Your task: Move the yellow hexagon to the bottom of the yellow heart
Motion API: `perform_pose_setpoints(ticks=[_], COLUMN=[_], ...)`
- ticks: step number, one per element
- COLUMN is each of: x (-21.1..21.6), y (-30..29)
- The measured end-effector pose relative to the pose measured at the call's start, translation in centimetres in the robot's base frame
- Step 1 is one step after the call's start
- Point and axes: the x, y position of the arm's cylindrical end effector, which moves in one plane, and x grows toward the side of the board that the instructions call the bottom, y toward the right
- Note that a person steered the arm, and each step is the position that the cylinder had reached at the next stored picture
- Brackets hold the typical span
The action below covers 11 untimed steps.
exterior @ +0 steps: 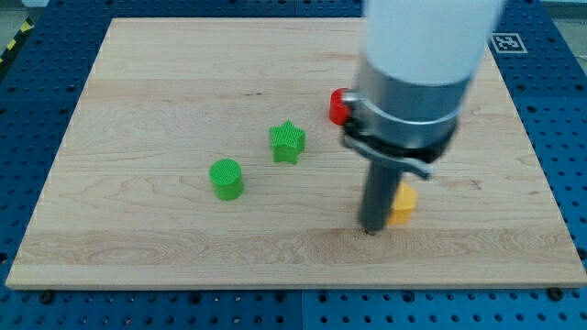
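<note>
Touching yellow block (403, 203) w/ my tip (371, 229) — grips nothing — red block (339, 106) half-hidden behind arm

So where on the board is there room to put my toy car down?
The widest bare patch is the view's left, between the board's edge and the green cylinder. The strip along the view's bottom is free too. It is crowded at the view's right: my tip touches a yellow block, with the red block and green star nearby.
</note>
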Motion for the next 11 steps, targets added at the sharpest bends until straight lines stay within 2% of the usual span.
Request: perform_pose_setpoints(ticks=[1, 2, 4, 6, 9, 10, 11], x=[0.0, 0.0, 2.3, -1.4, -9.2, -9.8, -9.4], y=[5.8, 9.3, 6.5, 4.6, 9.0, 9.0, 6.4])
